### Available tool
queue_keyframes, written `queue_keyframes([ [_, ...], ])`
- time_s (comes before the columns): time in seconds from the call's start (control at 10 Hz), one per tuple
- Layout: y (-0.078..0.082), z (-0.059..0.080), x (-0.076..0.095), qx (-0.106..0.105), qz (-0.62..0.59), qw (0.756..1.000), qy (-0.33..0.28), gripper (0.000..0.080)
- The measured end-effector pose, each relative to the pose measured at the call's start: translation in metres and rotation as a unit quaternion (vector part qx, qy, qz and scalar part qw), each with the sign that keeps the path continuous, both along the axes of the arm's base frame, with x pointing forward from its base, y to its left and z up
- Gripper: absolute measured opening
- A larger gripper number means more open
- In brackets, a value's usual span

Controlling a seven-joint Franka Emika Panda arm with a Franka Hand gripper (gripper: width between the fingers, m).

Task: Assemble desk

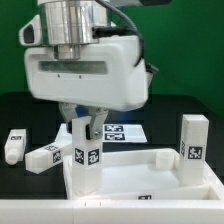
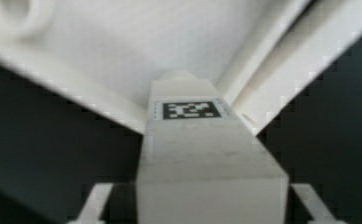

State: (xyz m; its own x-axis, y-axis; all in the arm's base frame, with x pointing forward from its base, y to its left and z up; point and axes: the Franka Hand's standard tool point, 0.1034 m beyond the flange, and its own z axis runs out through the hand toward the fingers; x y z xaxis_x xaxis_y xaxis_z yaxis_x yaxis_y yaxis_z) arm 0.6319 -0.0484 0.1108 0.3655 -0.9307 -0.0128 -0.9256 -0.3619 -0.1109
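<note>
White desk top [image 1: 140, 178], one; legs, four: held leg [image 1: 82, 155] pinched by the hand [image 1: 86, 124], standing leg [image 1: 192, 150], two lying legs [image 1: 14, 146] [image 1: 45, 155].

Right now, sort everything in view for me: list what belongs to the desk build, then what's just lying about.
Belongs to the job:
desk top
held leg, gripped upright in the claw
standing leg, at the top's corner on the exterior view's right
loose leg and second loose leg, lying on the exterior view's left

Just lying about:
marker board, behind the claw
black table
</note>
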Motion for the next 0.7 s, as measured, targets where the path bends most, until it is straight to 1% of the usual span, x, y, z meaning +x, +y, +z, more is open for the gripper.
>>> queue_keyframes([
  [0.1,-0.0034,-0.0005,-0.0002,0.013,-0.041,0.999,-0.003,0.0290],
  [0.3,-0.0023,-0.0007,-0.0006,0.021,-0.116,0.993,0.003,0.0290],
  [0.5,-0.0023,-0.0007,-0.0008,0.027,-0.162,0.986,0.005,0.0290],
  [0.6,-0.0023,-0.0012,-0.0024,0.057,-0.281,0.958,0.008,0.0290],
  [0.7,-0.0037,-0.0028,-0.0051,0.074,-0.350,0.934,-0.010,0.0290],
])
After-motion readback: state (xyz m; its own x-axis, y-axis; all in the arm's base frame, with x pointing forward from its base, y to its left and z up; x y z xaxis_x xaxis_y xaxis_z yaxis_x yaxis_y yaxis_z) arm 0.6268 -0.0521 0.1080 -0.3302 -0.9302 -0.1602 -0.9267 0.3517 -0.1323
